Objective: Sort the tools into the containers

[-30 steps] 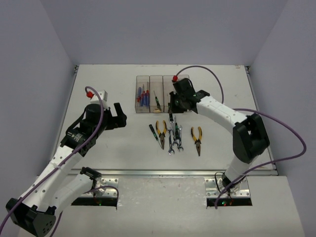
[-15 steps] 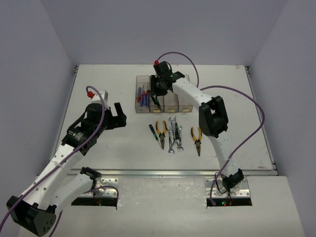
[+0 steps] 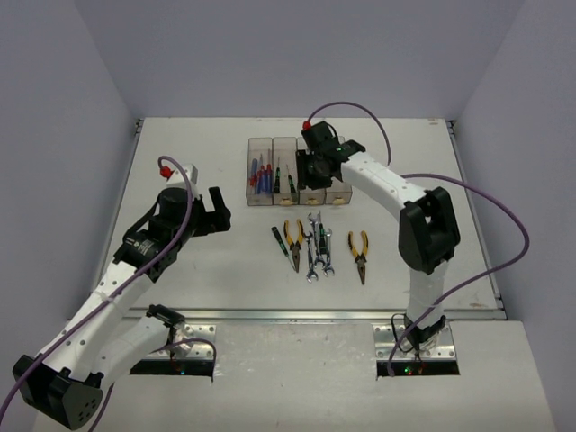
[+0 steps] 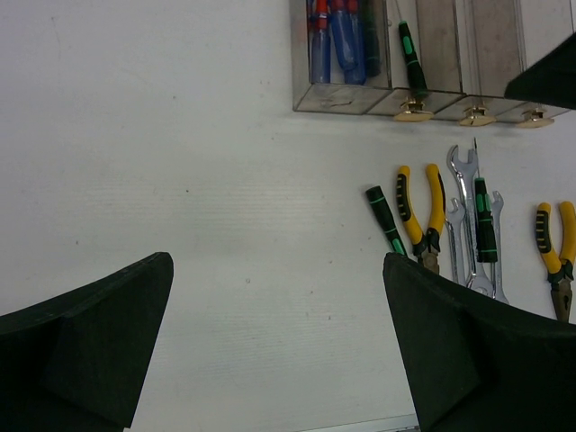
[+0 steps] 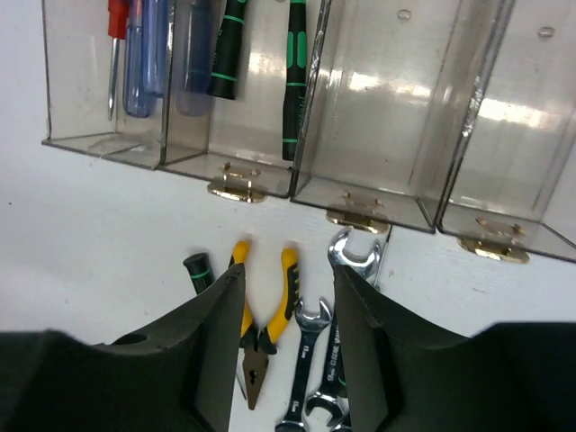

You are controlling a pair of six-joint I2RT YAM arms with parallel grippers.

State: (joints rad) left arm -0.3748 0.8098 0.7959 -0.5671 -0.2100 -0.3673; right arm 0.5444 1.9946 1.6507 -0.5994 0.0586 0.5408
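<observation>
The containers [image 3: 336, 195] are four joined clear bins at the back. The left bin holds blue/red screwdrivers [image 3: 259, 174]. The second bin holds two green/black screwdrivers [image 3: 286, 180]. My right gripper [image 3: 312, 171] hovers over the third bin, open and empty. Its wrist view shows the bins [image 5: 378, 193], the gripper [image 5: 288, 351] and, between the fingers, pliers [image 5: 261, 315] and wrenches [image 5: 333, 360]. On the table lie a green/black screwdriver [image 3: 286, 247], pliers [image 3: 293, 236], wrenches [image 3: 317, 254] with a screwdriver among them, and a second pair of pliers [image 3: 359, 255]. My left gripper [image 3: 211, 211] is open and empty, left of the tools.
In the left wrist view the open gripper [image 4: 279, 351] looks over bare table, with the bins [image 4: 342, 97] at top right and the loose tools [image 4: 461, 225] at right. The table's front edge runs just below the tools.
My right gripper carried a green/black screwdriver from the front of the bins over the second bin, let it go there, and has moved right over the third bin. The left arm has not moved.
</observation>
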